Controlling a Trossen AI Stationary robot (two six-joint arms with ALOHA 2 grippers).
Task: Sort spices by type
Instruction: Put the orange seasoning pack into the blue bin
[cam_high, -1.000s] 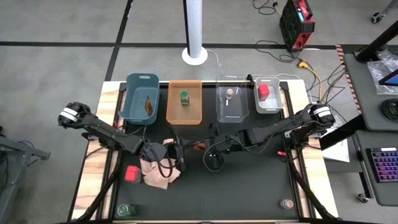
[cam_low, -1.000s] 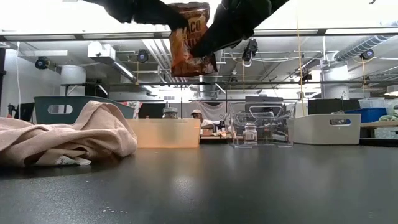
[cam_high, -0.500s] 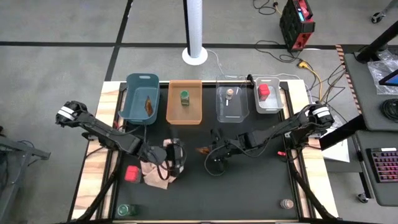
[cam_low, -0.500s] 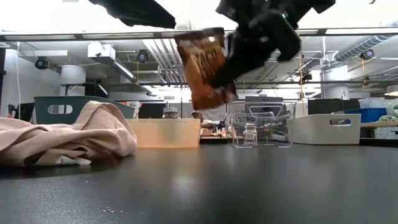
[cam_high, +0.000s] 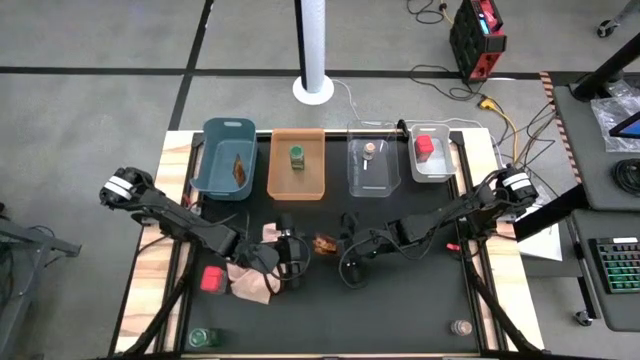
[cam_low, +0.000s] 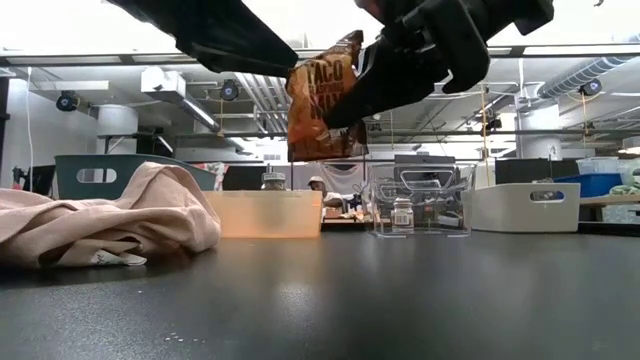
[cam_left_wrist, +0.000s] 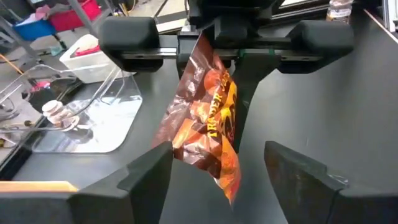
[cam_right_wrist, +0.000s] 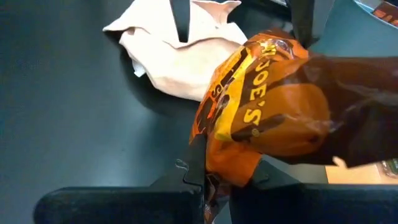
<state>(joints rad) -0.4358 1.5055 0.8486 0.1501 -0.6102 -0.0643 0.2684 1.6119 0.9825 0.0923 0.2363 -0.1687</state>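
packet (cam_low: 322, 100) now in right pincer (cam_high: 331, 243) — left pincer (cam_high: 296, 256) released

Left wrist view: an orange-brown foil packet (cam_left_wrist: 208, 118) hangs above the dark table (cam_left_wrist: 348, 106), pinched at its side by the right gripper (cam_left_wrist: 225, 48), whose fingers are closed on it. The left gripper (cam_left_wrist: 217, 171) sits just in front of the packet with its fingers (cam_left_wrist: 149, 177) spread apart to either side, not touching it. Off to one side, a clear bin (cam_left_wrist: 93, 118) holds a tiny tan-lidded jar (cam_left_wrist: 55, 111).
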